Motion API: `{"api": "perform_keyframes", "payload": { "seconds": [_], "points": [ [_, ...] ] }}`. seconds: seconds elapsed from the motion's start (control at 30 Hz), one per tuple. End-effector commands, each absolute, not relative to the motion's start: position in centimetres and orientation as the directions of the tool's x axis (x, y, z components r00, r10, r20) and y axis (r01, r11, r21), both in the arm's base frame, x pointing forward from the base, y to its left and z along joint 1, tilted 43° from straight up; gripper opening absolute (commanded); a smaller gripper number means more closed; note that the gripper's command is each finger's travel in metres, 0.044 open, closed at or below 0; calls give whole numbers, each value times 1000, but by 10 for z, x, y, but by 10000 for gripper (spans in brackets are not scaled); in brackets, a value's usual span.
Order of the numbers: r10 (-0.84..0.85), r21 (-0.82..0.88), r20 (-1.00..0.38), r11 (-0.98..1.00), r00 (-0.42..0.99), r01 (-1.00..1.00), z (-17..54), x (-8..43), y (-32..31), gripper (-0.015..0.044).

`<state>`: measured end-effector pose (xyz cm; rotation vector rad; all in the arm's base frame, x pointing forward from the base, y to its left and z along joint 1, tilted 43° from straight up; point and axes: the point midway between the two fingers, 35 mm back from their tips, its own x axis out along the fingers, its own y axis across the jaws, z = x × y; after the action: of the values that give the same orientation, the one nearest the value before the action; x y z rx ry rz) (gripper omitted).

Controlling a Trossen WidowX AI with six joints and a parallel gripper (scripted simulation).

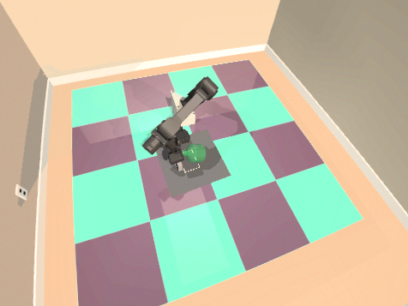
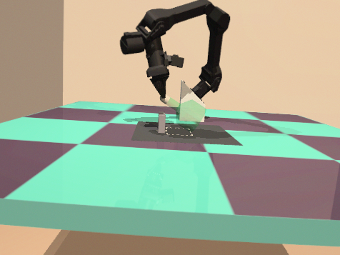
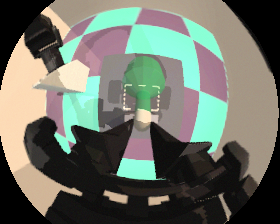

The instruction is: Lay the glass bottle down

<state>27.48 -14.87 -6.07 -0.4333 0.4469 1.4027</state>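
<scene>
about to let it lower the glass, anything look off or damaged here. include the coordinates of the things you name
No damage shows. The one askew thing is the green bottle (image 1: 197, 153) (image 2: 191, 113) (image 3: 144, 75): it slants, neck high in the jaws, body low, off the grey rest (image 2: 161, 123), which looks like mid-lowering rather than a fault.

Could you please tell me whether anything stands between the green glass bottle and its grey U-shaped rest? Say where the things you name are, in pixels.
Nothing visible stands between the tilted green glass bottle (image 1: 197, 153) (image 2: 191, 112) (image 3: 144, 75) and the grey U-shaped rest (image 2: 161, 123) below its neck.
</scene>
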Motion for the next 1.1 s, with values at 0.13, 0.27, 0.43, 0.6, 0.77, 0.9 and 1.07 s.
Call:
{"api": "perform_keyframes", "payload": {
  "seconds": [0.13,0.27,0.43,0.6,0.77,0.9,1.07],
  "points": [
    [834,-26,-540,118,113,-993,-75,276,-149,113],
    [833,-27,-541,118,114,-993,-78,276,-149,113],
    [832,-29,-542,118,115,-993,-81,277,-149,113],
    [831,-31,-544,118,116,-993,-84,277,-149,113],
    [830,-33,-545,118,117,-992,-87,277,-149,113],
    [829,-35,-546,117,117,-992,-89,277,-148,113],
    [828,-38,-548,116,118,-992,-92,277,-148,113]
  ]
}}
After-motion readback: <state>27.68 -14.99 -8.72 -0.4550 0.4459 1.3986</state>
